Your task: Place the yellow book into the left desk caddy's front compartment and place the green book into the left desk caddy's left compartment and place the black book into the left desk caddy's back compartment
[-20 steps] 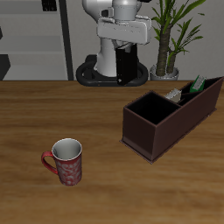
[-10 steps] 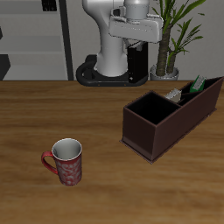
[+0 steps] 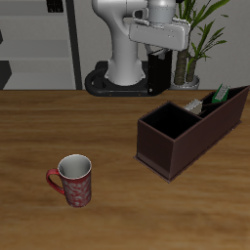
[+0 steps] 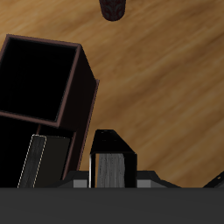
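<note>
My gripper (image 3: 160, 55) hangs high over the back of the table, shut on the black book (image 3: 160, 68), which points down from it. Up close, the black book (image 4: 112, 163) shows its pale page edge beside the caddy's wall. The left desk caddy (image 3: 172, 148) is a long maroon-brown box lying at an angle, and the gripper is behind it and well above it. The green book (image 3: 221, 95) leans out of its far end. The yellow book (image 3: 195, 104) stands in a narrow middle section. The large square section (image 4: 35, 80) is empty.
A red patterned mug (image 3: 74, 180) stands near the table's front edge, far from the caddy; the mug (image 4: 112, 8) also shows small in the wrist view. A potted plant (image 3: 195, 39) and the robot base (image 3: 122, 68) are behind the table.
The arm has carried the black book sideways along the back of the table toward the caddy's end. Books in the caddy and the mug are unmoved.
</note>
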{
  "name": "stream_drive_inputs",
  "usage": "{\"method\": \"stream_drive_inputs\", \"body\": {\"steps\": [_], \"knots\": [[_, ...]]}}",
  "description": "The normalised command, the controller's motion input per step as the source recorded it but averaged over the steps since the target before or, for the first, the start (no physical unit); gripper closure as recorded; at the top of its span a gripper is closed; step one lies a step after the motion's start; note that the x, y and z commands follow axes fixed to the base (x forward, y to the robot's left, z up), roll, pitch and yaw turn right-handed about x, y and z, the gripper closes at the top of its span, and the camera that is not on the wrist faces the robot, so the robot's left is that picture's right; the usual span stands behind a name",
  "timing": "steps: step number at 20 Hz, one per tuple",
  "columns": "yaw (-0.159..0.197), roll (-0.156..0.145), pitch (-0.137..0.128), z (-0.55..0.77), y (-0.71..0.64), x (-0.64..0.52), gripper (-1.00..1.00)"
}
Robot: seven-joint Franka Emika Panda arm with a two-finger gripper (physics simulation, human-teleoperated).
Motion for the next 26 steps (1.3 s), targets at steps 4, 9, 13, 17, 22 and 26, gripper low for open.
{"method": "stream_drive_inputs", "body": {"steps": [4, 9, 13, 17, 22, 26], "knots": [[-0.069, -0.014, 0.039, 0.00, 0.21, 0.12, 1.00], [-0.042, 0.038, 0.031, -0.03, 0.22, -0.10, 1.00], [-0.025, 0.033, 0.006, 0.01, 0.28, -0.10, 1.00], [0.024, 0.053, -0.014, 0.08, 0.26, 0.00, 1.00], [0.003, 0.012, 0.001, 0.10, 0.22, 0.14, 1.00], [0.005, -0.018, -0.001, 0.12, 0.20, 0.24, 1.00]]}}
